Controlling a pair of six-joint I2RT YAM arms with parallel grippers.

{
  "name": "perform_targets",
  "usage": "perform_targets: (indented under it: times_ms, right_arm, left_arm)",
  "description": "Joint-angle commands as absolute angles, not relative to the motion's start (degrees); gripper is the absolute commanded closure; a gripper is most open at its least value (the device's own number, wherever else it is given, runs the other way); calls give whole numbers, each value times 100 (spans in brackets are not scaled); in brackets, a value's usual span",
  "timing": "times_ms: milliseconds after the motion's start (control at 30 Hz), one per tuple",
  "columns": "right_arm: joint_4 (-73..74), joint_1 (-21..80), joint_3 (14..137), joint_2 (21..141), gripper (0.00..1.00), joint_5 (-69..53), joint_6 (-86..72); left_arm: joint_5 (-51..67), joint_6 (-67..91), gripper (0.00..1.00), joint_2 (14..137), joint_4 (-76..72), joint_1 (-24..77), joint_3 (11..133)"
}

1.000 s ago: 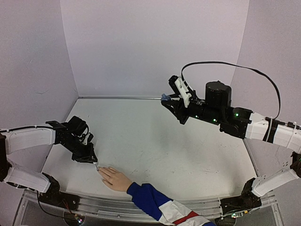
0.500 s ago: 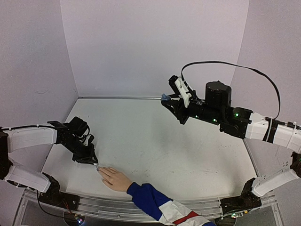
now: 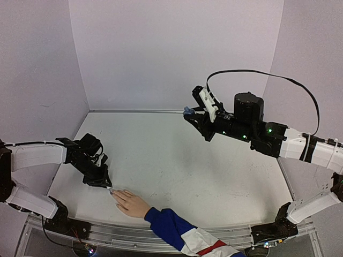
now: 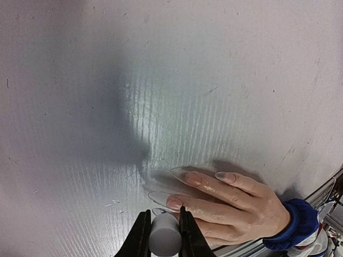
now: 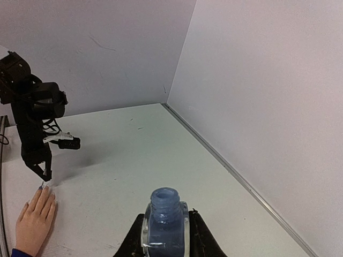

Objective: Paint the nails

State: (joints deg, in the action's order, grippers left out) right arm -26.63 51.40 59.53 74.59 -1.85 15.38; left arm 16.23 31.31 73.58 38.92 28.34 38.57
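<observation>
A pale hand (image 3: 132,203) with a blue, white and red sleeve (image 3: 182,234) lies flat at the table's near edge. Its long nails (image 4: 175,202) show in the left wrist view, pinkish at the base with clear tips. My left gripper (image 3: 103,182) is shut on a white brush cap (image 4: 164,240), held low right at the fingertips; the brush tip is hidden under the cap. My right gripper (image 3: 191,114) is shut on an uncapped blue bottle (image 5: 165,222), held high over the far right of the table. The hand also shows in the right wrist view (image 5: 34,218).
White table (image 3: 177,160) with pale walls behind and on both sides. A metal rail (image 3: 123,231) runs along the near edge under the sleeve. A black cable (image 3: 257,75) loops above the right arm.
The left gripper with the cap has shifted very slightly near the fingertips. The right arm and the hand have not moved.
</observation>
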Motion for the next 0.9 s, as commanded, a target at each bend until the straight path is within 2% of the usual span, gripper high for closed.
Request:
perform_targets:
  times_ms: [0, 500, 867]
  right_arm:
    - [-3076, 5106, 5994, 7313, 100, -167, 1534]
    - [-3065, 5106, 6011, 7317, 100, -154, 1529]
    - [-3050, 5106, 6038, 7356, 100, -183, 1530]
  left_arm:
    - [1474, 3040, 100, 7370, 3758, 2821, 4061]
    - [1183, 3075, 100, 7473, 3710, 2821, 4107]
    - [1162, 3160, 100, 6941, 3901, 2821, 4024]
